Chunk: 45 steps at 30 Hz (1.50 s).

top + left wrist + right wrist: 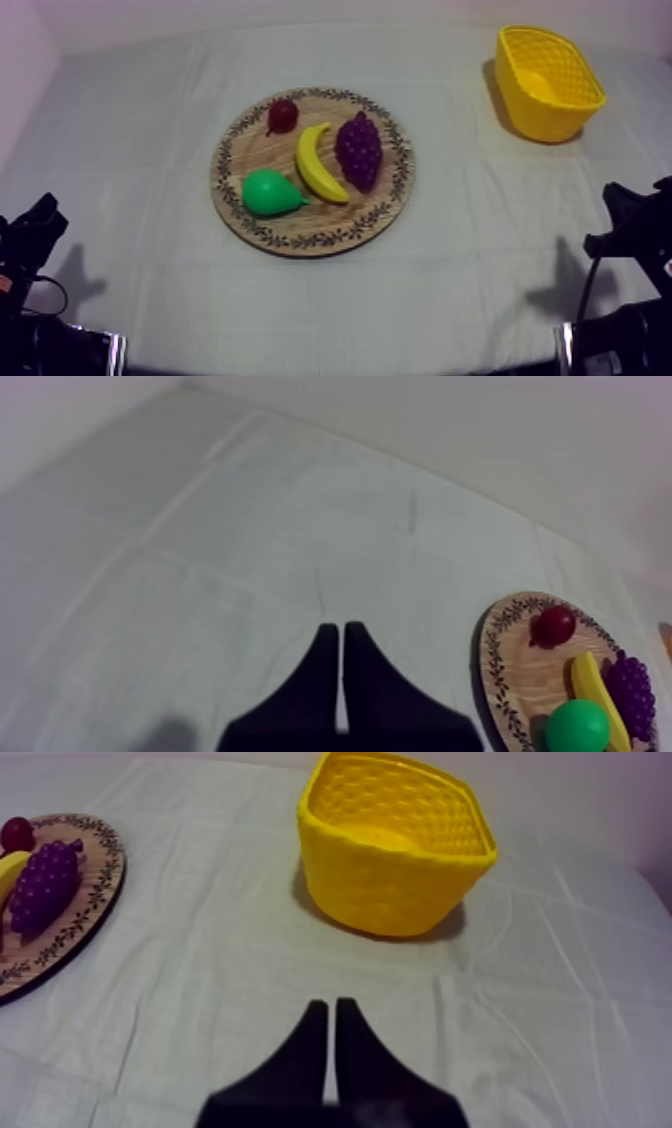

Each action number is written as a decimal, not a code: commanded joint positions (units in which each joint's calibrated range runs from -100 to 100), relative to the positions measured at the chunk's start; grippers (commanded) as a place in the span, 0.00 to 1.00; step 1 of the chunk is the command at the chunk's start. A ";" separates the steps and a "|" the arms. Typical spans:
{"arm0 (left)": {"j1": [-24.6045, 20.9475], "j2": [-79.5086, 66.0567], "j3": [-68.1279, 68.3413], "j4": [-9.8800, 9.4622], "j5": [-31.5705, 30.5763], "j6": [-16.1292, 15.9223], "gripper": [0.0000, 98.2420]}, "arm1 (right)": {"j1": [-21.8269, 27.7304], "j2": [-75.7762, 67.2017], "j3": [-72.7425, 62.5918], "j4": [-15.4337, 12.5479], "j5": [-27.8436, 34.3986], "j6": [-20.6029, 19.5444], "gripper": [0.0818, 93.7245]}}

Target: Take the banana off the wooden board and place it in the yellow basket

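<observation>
Resting left gripper [342, 628]: its fingers lay pressed together as a narrow wedge, holding nothing, over bare cloth to the near left of the wooden board [300, 228].
Right gripper [332, 1004]: fingers likewise together and holding nothing, to the near right of the board.
Banana [318, 163]: it lay untouched at the board's middle, running from the far side toward the near side.
Green pear [268, 192]: on the board, just beside the banana's near left flank.
Bunch of grapes [359, 150]: on the board's right half, hard against the banana or nearly so; contact could not be made out.
Small red fruit [282, 115]: at the board's far edge, close to the banana's far tip.
Yellow basket [540, 118]: upright, well apart from the board, off to its far right.
Stage: judged not yet begun.
Risk, crowding: fingers opening across the banana would likely shove the grapes or pear, because both flanks were hemmed in.
Risk, slip: a pinch near a tapered end could let the curved toy swing or drop during the long carry.
Risk, basket: a low release could knock the rim and tip it.
</observation>
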 commanded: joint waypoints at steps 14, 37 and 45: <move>-0.01 -0.05 -0.01 -0.03 0.00 0.02 0.00 | -0.02 -0.04 0.00 0.00 -0.02 0.01 0.00; -0.01 -0.05 -0.01 -0.03 0.00 0.02 0.00 | -0.02 -0.04 0.00 0.00 -0.02 0.01 0.00; -0.01 -0.05 -0.01 -0.03 0.00 0.02 0.00 | 0.02 -0.04 0.00 0.00 -0.02 -1.44 0.00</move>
